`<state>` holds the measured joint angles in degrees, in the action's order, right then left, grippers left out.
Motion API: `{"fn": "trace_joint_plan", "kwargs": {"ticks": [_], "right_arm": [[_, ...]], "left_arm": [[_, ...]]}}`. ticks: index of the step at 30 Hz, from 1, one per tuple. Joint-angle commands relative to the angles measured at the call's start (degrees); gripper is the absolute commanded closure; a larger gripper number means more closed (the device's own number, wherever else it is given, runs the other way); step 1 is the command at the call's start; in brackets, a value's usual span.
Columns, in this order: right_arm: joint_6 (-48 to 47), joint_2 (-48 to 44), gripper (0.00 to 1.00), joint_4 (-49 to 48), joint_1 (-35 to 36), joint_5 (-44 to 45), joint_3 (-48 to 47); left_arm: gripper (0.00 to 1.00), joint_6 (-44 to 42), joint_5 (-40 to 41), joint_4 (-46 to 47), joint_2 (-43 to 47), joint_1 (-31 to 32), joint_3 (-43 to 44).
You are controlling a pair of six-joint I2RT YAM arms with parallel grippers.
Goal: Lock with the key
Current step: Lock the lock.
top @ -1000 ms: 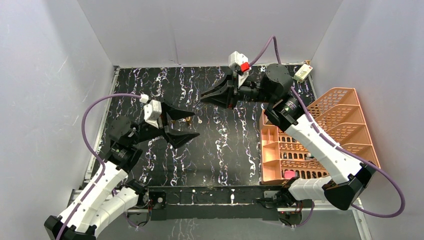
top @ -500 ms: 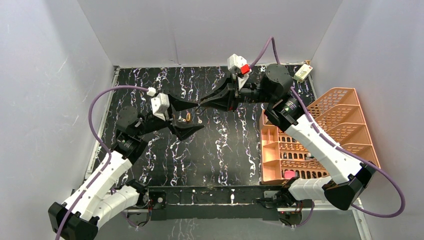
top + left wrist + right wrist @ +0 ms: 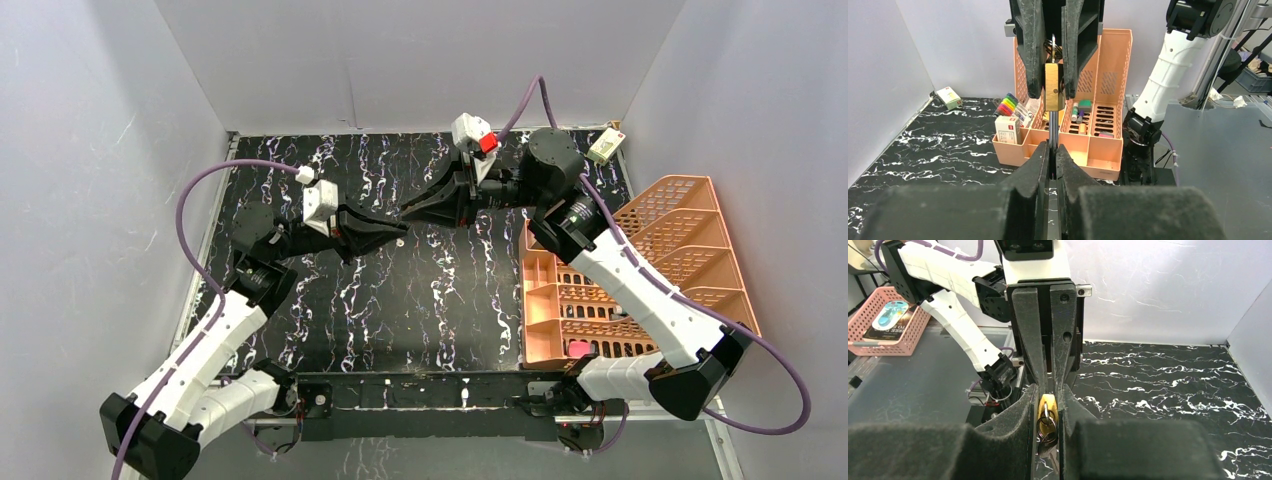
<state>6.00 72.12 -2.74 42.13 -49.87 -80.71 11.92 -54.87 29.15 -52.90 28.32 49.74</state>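
A brass padlock [image 3: 1053, 89] hangs in the air between the fingers [image 3: 1032, 60] of my right gripper [image 3: 1048, 391], which is shut on its body. Its steel shackle [image 3: 1053, 129] points toward my left gripper [image 3: 1053, 149], whose jaws are shut on it. In the right wrist view the padlock [image 3: 1047, 404] shows its other end, where a key ring [image 3: 1047, 421] with a key [image 3: 1048, 449] dangles between the fingers. From above, the two grippers meet tip to tip over the back middle of the table, left gripper [image 3: 398, 234], right gripper [image 3: 408, 213]. The padlock is hidden there.
An orange desk organiser [image 3: 640, 270] with small items stands on the right side of the table, also seen behind the padlock as the organiser [image 3: 1098, 150]. A small white box [image 3: 605, 147] lies in the back right corner. Grey walls enclose the black marbled table [image 3: 440, 300].
My left gripper was open and further left; it has moved up to the right gripper and shut on the padlock's shackle. The right gripper has barely moved.
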Motion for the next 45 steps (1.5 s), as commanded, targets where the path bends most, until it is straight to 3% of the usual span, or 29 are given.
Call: {"fn": "trace_joint_plan", "kwargs": {"ticks": [1, 8, 14, 20, 26, 37, 38, 39, 40, 45], "right_arm": [[-0.7, -0.6, 1.0, -2.3, -0.4, 2.4, -0.9], [-0.4, -3.4, 1.0, -3.7, -2.6, 6.6, -0.3], [1.7, -3.3, 1.0, -5.6, -4.7, 5.1, 0.4], [0.6, -5.6, 1.0, -4.9, -5.3, 5.8, 5.3], [-1.0, -7.9, 1.0, -3.1, -5.5, 5.4, 10.7], [-5.4, -6.2, 1.0, 2.1, -5.8, 5.0, 7.5], [-5.8, -6.1, 0.88, 2.6, -6.0, 5.8, 5.9], [-5.9, -6.1, 0.68, 4.1, -6.5, 6.4, 4.7], [-5.9, -6.6, 0.57, 4.5, -6.8, 6.9, 3.9], [-8.5, -10.1, 0.53, 5.1, -9.1, 8.5, 4.2]], "left_arm": [[1.0, -0.4, -3.2, 0.9, 0.5, 0.6, 1.4], [1.0, -3.6, -3.3, -5.1, 2.4, 0.6, -0.8], [1.0, -5.1, 2.0, -6.6, 5.6, 0.4, -1.8], [1.0, -9.4, 2.2, -13.3, 6.3, 0.2, 3.4], [1.0, -9.3, 1.1, -13.1, 4.8, 0.1, 6.3], [1.0, -8.2, -2.7, -13.0, -1.2, -0.3, 11.6], [1.0, -8.5, -2.7, -13.5, -1.5, -0.2, 12.0], [1.0, -8.6, -2.6, -13.9, -1.7, -0.4, 11.9], [1.0, -8.9, -2.4, -14.2, -1.8, -0.5, 11.9], [1.0, -9.3, -2.2, -14.7, -2.1, -1.6, 11.3]]}}
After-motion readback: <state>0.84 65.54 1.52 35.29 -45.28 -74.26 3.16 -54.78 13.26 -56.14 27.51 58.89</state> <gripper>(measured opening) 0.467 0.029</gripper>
